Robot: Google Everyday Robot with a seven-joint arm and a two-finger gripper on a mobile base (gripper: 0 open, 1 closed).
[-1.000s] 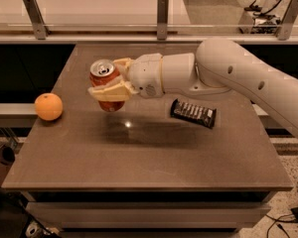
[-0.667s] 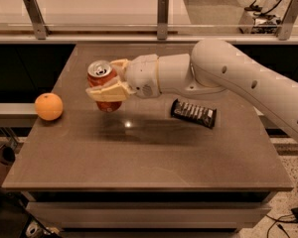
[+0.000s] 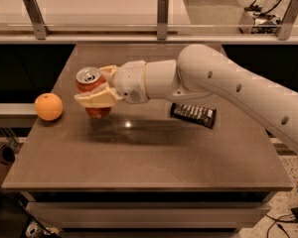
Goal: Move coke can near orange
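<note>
can in grip, closing on orange

the can (image 3: 88, 78) is clamped between the fingers of the gripper (image 3: 91, 86). it is tilted and looks lifted off the table (image 3: 139, 157). it hangs just right of the orange (image 3: 48, 106), with a gap between them. the arm (image 3: 228, 83) reaches in from the side away from the orange. the bar (image 3: 192, 115) lies flat, well right of the orange, beyond the can.

risks:
- the orange is round, loose and near the table's left edge. an overshoot would let the can or lower finger nudge it, and it could roll off.
- the can is tilted. let go at this angle, it may tip and roll.

vs 1.0 s ago: can and gripper have shifted toward the orange and a little lower. orange and bar unmoved.
</note>
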